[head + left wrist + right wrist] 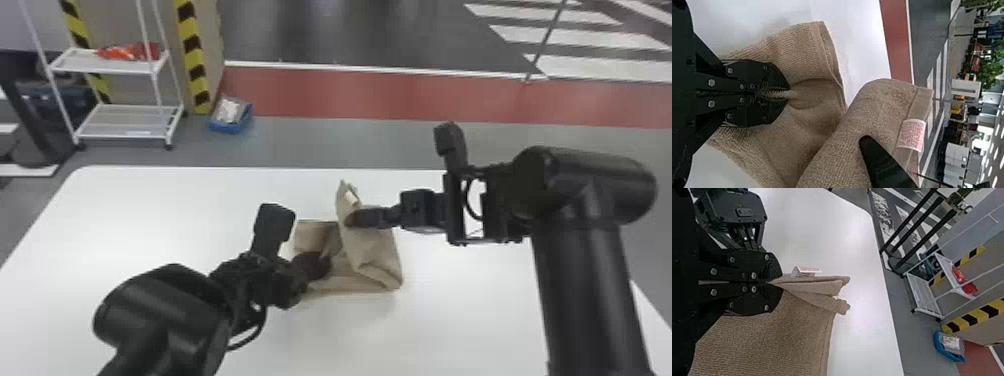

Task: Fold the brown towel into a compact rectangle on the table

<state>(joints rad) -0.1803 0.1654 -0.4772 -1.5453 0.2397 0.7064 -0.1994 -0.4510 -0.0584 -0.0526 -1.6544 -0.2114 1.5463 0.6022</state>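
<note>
From my remote seat I log: one white table (125, 210), rounded corner; one white wire-shelf rack (117, 122) (red bundle (132, 51) aboard, I note); one blue bin (231, 116); grey floor (325, 142), red band (425, 95); yellow-black striping (191, 47).

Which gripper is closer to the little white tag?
The right one. The right gripper pinches the towel close to the white tag; the left gripper pinches it lower down, farther from the tag.
</note>
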